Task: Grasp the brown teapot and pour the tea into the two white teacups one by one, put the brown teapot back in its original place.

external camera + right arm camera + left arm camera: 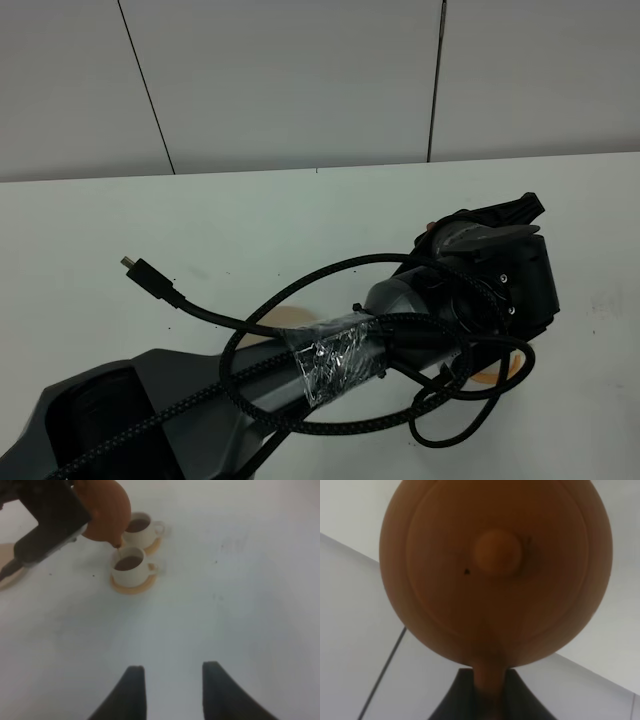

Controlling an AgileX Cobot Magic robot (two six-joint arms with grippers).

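Item: brown teapot (105, 512), clamped by its handle in the left claw (487, 690), tipped above the 2 white teacups (134, 550) on the bench (240, 590).

Contents: tea (128, 562) shows dark in both cups; a thin stream seems to fall into the nearer one.

Right claw (172, 690): jaws parted, empty, well apart from the cups.

Handling note: keep the spout over the nearer cup's middle, tilt back gently before it brims (level looks high), then return the pot to its trivet (7, 565).
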